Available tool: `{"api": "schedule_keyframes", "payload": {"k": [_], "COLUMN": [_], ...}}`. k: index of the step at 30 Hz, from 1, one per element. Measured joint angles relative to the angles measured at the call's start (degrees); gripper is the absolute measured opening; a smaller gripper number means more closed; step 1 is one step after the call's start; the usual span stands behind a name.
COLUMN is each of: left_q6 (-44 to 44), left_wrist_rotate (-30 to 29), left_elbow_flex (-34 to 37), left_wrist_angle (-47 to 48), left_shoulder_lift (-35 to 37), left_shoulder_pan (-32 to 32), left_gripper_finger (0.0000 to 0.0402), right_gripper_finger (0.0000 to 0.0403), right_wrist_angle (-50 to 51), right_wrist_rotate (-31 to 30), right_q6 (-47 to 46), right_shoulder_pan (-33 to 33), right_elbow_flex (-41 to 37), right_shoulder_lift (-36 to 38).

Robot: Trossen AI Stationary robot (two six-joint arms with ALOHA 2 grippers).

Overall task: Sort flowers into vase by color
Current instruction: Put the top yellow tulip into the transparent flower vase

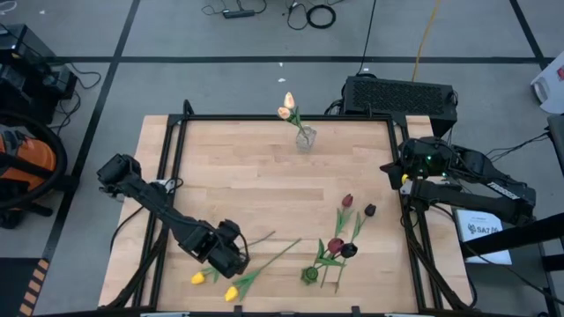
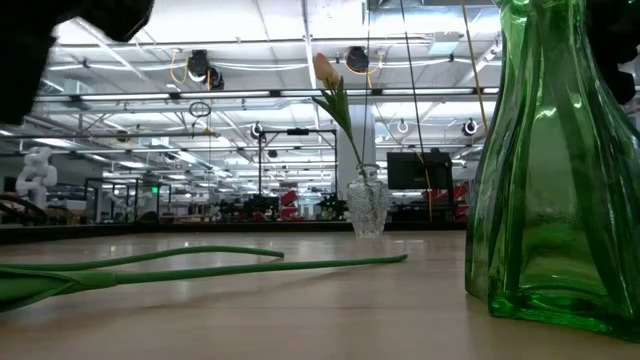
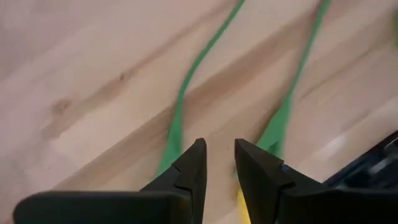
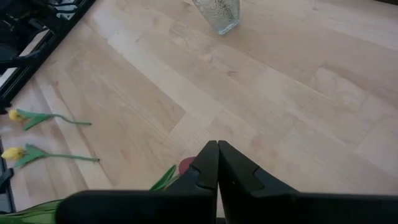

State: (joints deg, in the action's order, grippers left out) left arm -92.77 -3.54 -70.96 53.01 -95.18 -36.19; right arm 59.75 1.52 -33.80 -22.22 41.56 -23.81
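Two yellow tulips (image 1: 199, 278) (image 1: 232, 292) lie flat near the table's front edge, their green stems (image 3: 180, 106) (image 3: 292, 93) running toward the far right. My left gripper (image 1: 231, 258) hovers over them with its fingers (image 3: 219, 158) a little apart and nothing between them. A clear vase (image 1: 305, 138) at the far edge holds peach tulips (image 1: 287, 106). Dark red tulips (image 1: 336, 245) and near-black tulips (image 1: 369, 210) lie at the front right beside a green vase (image 1: 310, 275). My right gripper (image 4: 217, 149) is shut and empty over the table's right edge.
A black frame (image 1: 264, 117) runs around the wooden table. The green vase (image 2: 550, 170) stands close to the low camera. A black box (image 1: 398, 92) sits behind the far right corner. Bare wood lies in the middle of the table (image 1: 256, 185).
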Motion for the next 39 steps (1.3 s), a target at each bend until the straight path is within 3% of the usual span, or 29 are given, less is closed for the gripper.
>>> {"api": "schedule_keyframes", "payload": {"k": [6, 13, 19, 39], "left_q6": [1.7, 1.8, 8.3, 12.3], "left_wrist_rotate": [7.8, 7.8, 7.8, 9.8], "left_elbow_flex": [5.1, 8.1, 12.8, 14.9], "left_wrist_angle": [-3.6, -5.7, -17.6, -16.8], "left_shoulder_lift": [-0.3, -0.3, -0.3, -7.1], "left_shoulder_pan": [0.0, 0.1, 0.1, 0.6], "left_gripper_finger": [0.0089, 0.0089, 0.0089, 0.0089], "right_gripper_finger": [0.0, 0.0, 0.0, 0.0], "right_wrist_angle": [0.0, -0.7, -2.3, -4.2], "right_wrist_rotate": [0.0, -0.2, -0.2, -0.5], "right_q6": [0.0, -1.1, -1.6, -2.1], "right_shoulder_pan": [0.0, 0.0, 0.0, 0.0], "right_elbow_flex": [0.0, 0.0, 0.0, 0.0], "right_shoulder_lift": [0.0, 0.0, 0.0, -4.1]}}
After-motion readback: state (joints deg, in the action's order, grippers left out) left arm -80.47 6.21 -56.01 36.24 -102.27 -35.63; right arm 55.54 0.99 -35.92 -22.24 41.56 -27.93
